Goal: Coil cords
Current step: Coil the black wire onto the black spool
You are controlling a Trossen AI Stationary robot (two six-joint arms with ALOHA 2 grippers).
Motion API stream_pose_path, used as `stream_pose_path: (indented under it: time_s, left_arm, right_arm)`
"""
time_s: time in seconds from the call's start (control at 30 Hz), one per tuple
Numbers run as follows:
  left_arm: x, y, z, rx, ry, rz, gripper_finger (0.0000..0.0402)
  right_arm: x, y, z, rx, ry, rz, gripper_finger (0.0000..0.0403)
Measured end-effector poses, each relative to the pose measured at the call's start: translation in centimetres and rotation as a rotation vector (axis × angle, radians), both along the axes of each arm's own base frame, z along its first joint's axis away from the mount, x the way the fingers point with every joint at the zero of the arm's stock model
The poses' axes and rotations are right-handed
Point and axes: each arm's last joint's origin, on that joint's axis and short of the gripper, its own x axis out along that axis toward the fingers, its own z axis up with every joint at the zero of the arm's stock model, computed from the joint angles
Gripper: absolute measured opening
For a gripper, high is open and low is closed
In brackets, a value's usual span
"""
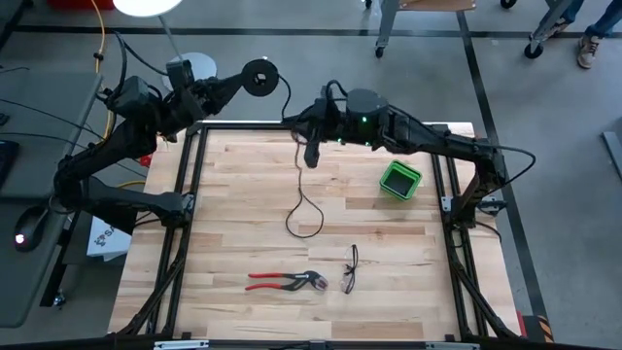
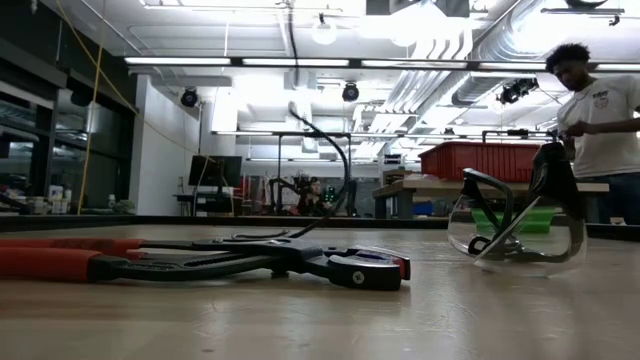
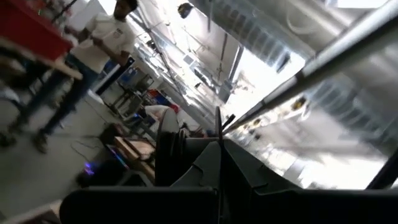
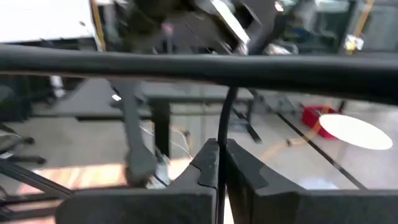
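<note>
Holding a small round black reel (image 1: pixel 259 77) past the table's (image 1: pixel 243 194) far edge, the left gripper (image 1: pixel 236 86) is shut on it, raised above the floor. A thin black cord (image 1: pixel 297 185) runs from the reel toward the right gripper (image 1: pixel 312 154), which is shut on the cord above the far middle of the table. In the right wrist view the two dark fingers (image 4: pixel 208 163) pinch the cord between them. Below that gripper the cord hangs down and ends in a loose loop on the wood. Nearer the front lie red-handled pliers (image 1: pixel 285 281) and clear safety glasses (image 1: pixel 351 269). A green box (image 1: pixel 399 180) sits to the right. A person (image 2: pixel 600 105) stands in the room beyond.
</note>
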Motion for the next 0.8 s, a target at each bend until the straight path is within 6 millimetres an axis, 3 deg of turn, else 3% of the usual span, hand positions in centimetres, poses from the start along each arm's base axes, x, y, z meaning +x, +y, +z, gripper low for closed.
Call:
stream_pose_path:
  time_s: [0.23,0.53,0.8]
  left_arm:
    - [2.0,0.6,-0.8,-0.207,-0.04,-0.099,0.0]
    - [4.0,1.3,-1.7,-0.255,-0.036,-0.108,0.0]
    - [5.2,1.4,-1.7,-0.395,-0.133,-0.265,0.0]
  right_arm:
    - [2.3,1.3,-0.7,-0.02,-0.112,0.038,0.0001]
    - [2.7,1.5,-0.4,-0.001,-0.177,0.043,0.0001]
    - [3.5,1.2,-0.6,-0.004,-0.253,-0.018,0.0]
